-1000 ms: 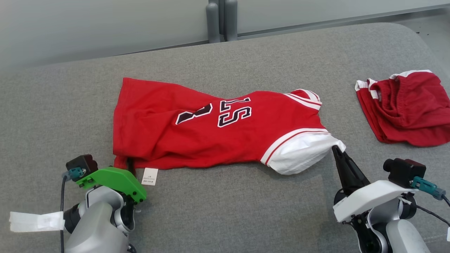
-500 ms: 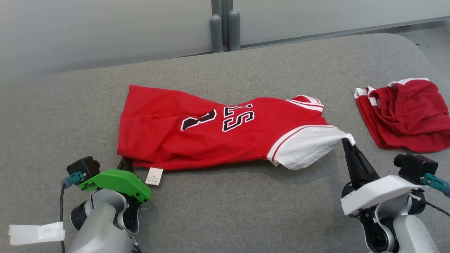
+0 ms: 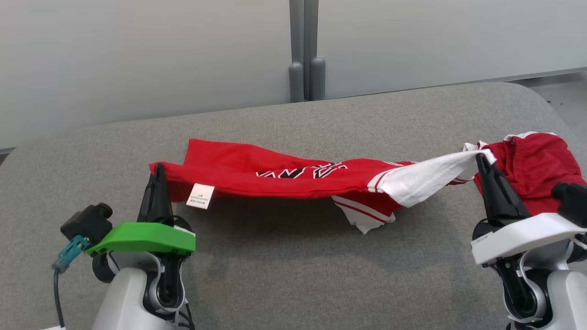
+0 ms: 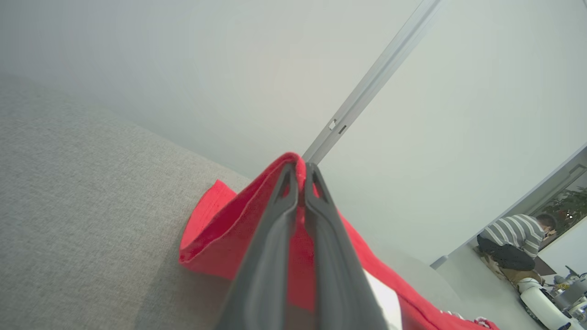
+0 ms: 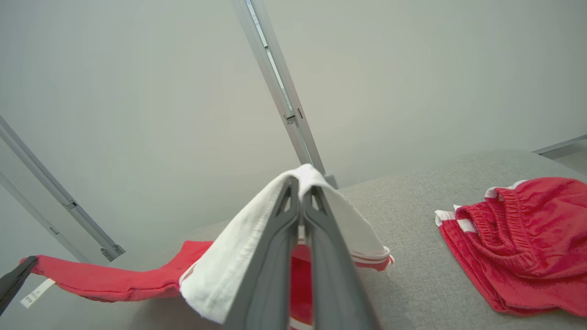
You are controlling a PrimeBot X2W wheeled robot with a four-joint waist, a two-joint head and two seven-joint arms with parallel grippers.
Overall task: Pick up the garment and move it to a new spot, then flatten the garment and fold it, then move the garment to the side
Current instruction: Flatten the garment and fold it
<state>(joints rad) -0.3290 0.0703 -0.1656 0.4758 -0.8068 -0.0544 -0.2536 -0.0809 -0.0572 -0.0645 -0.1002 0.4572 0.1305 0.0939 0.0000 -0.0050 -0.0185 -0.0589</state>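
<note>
We hold the red jersey [image 3: 284, 176] stretched above the grey cushion [image 3: 275, 266]. Our left gripper [image 3: 158, 172] clamps its hem at nine o'clock, and our right gripper [image 3: 480, 160] clamps its white sleeve at three o'clock.

Head cam sits up high, looking forward and down over the grey fabric-covered table [image 3: 293, 279] toward the pale wall panels [image 3: 137, 55]. The wrist cams ride low and tilt upward, each staring along its own arm's tip from super close: left gripper [image 4: 300, 170], right gripper [image 5: 301, 184]. All three catch the red jersey with white sleeves [image 3: 238, 181]; head and right wrist also share the crumpled red shorts [image 3: 532, 169].
</note>
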